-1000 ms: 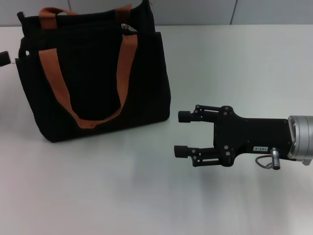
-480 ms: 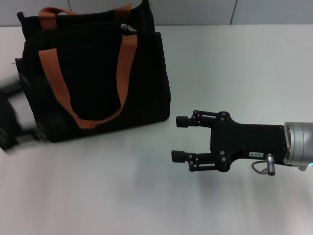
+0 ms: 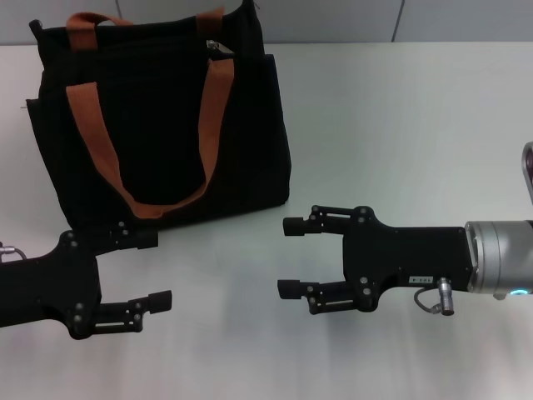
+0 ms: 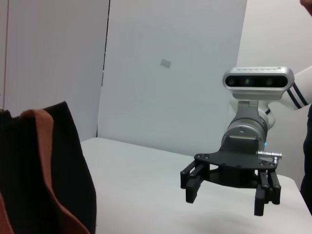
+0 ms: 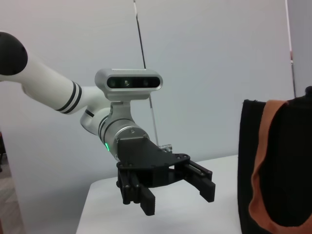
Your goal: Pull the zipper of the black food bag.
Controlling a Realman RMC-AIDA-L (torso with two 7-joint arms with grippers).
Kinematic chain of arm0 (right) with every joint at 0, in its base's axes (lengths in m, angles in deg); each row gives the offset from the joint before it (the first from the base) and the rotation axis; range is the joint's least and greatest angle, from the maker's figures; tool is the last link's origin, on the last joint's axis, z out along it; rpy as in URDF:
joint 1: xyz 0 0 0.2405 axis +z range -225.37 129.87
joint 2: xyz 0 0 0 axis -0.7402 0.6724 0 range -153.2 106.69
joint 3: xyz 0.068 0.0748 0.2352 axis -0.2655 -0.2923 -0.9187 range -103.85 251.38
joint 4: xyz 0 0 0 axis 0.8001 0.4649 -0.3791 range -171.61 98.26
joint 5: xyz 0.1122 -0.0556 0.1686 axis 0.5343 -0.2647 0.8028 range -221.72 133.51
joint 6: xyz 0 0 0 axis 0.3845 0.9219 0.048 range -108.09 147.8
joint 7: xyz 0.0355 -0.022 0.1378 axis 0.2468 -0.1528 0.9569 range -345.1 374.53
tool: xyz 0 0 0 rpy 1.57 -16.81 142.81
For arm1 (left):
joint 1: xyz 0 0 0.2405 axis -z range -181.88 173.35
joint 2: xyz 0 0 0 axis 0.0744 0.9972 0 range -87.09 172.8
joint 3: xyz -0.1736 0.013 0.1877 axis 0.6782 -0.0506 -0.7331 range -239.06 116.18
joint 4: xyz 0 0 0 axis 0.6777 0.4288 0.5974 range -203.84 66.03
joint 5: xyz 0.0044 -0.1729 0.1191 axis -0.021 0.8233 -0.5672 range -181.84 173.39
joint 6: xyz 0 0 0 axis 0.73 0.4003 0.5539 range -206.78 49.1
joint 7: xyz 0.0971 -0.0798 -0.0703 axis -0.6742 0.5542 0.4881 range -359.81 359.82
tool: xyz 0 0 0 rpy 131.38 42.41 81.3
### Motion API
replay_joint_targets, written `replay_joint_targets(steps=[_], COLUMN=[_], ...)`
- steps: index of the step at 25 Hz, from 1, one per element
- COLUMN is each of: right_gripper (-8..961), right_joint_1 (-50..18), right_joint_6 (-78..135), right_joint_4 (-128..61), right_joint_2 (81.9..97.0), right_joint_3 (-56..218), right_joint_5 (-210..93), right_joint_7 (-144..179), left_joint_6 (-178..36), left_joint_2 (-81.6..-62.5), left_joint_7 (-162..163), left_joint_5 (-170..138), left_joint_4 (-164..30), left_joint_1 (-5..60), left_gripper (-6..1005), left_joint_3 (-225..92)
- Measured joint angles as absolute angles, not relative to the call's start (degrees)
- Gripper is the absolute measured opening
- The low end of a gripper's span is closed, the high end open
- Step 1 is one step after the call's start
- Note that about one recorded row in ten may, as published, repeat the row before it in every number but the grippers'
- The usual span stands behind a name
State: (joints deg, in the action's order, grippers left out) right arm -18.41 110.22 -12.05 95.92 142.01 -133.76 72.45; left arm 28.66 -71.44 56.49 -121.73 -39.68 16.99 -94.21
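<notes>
The black food bag (image 3: 158,125) stands upright at the back left of the white table, with two orange-brown strap handles (image 3: 212,108). A small silver zipper pull (image 3: 215,46) shows on its top rim near the right end. My left gripper (image 3: 156,269) is open and empty, low in front of the bag's lower left corner. My right gripper (image 3: 290,257) is open and empty, right of and in front of the bag, fingers pointing left. The left wrist view shows the right gripper (image 4: 226,195) and the bag's side (image 4: 44,161). The right wrist view shows the left gripper (image 5: 175,194) and the bag (image 5: 292,165).
The white table (image 3: 400,125) stretches to the right of the bag and between the two grippers. A light wall stands behind the bag.
My left arm has swung in from the left edge to in front of the bag. My right gripper has moved left and a little nearer the table's front edge.
</notes>
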Motion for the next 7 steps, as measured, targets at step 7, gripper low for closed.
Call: replay_joint_targets(steps=[7], right_gripper=[792], right_joint_1=[-18.3], right_joint_6=[110.0], right_joint_4=[-12.3], right_joint_2=[95.92], right_joint_3=[142.3], right_joint_5=[-133.8], right_joint_7=[71.7], left_joint_6=[28.5], left_joint_2=[-71.49], left_joint_7=[56.2], left_joint_5=[-121.8], left_joint_4=[-39.9], left_joint_1=[16.6], left_gripper=[827], left_joint_3=[-94.3])
